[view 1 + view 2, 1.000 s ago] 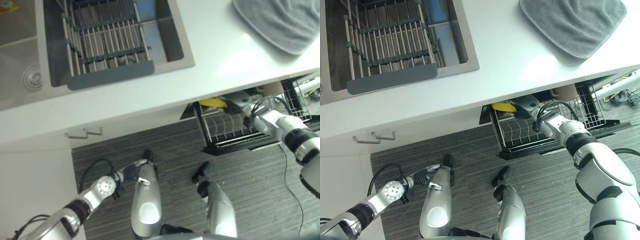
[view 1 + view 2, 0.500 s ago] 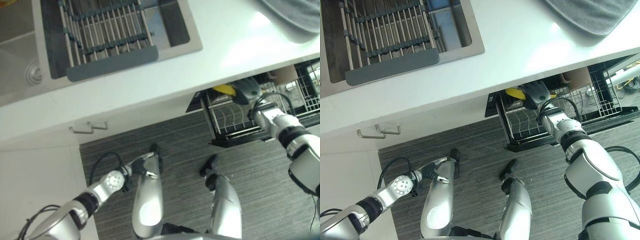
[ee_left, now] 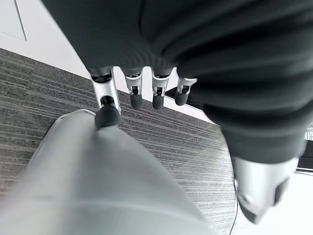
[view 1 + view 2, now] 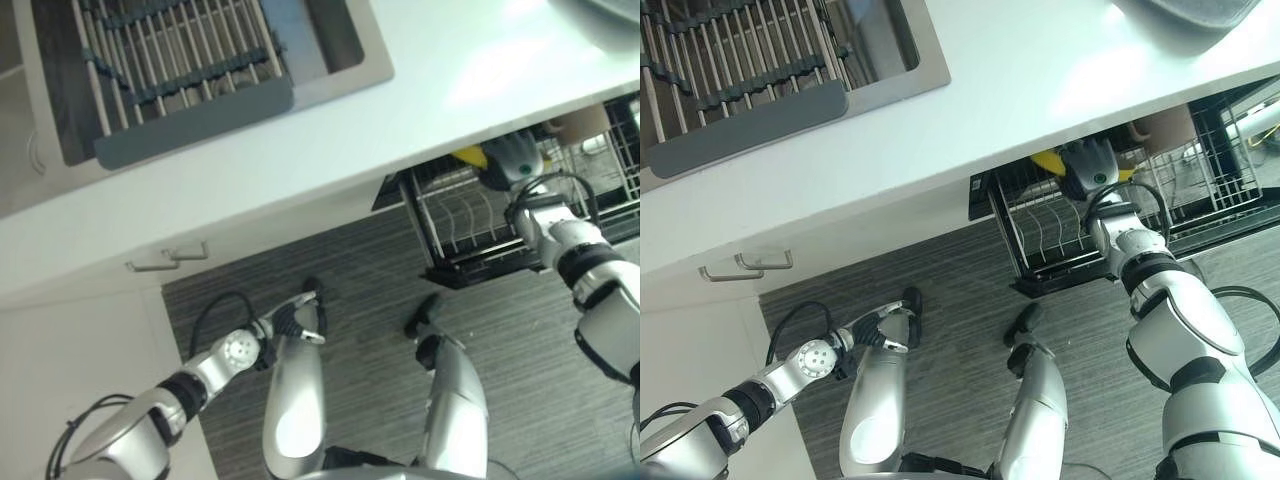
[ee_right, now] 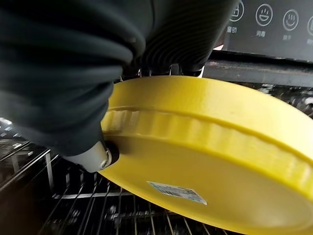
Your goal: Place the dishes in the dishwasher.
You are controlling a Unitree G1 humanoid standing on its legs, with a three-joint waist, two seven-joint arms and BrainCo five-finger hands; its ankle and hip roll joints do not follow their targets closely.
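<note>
A yellow plate (image 5: 205,142) is held on edge by my right hand (image 4: 1090,168), thumb (image 5: 93,156) on its underside and fingers curled over its rim. Plate (image 4: 468,157) and right hand (image 4: 512,162) hover over the left part of the pulled-out dishwasher rack (image 4: 480,270), just below the counter's edge. The wire tines of the rack (image 5: 73,205) show close beneath the plate. My left hand (image 4: 292,322) hangs low by my side over the floor, its fingers (image 3: 133,93) relaxed and holding nothing.
White counter (image 4: 350,130) overhangs the dishwasher. A sink with a grey drying rack (image 4: 180,60) sits at the back left. A grey towel (image 4: 1180,10) lies at the back right. A brown cup (image 4: 1160,128) stands in the rack's right part. Cabinet handles (image 4: 165,262) project at the left.
The camera has shifted. My right hand has carried the yellow plate a little farther in over the rack, closer under the counter's edge. The left hand stays by my side.
</note>
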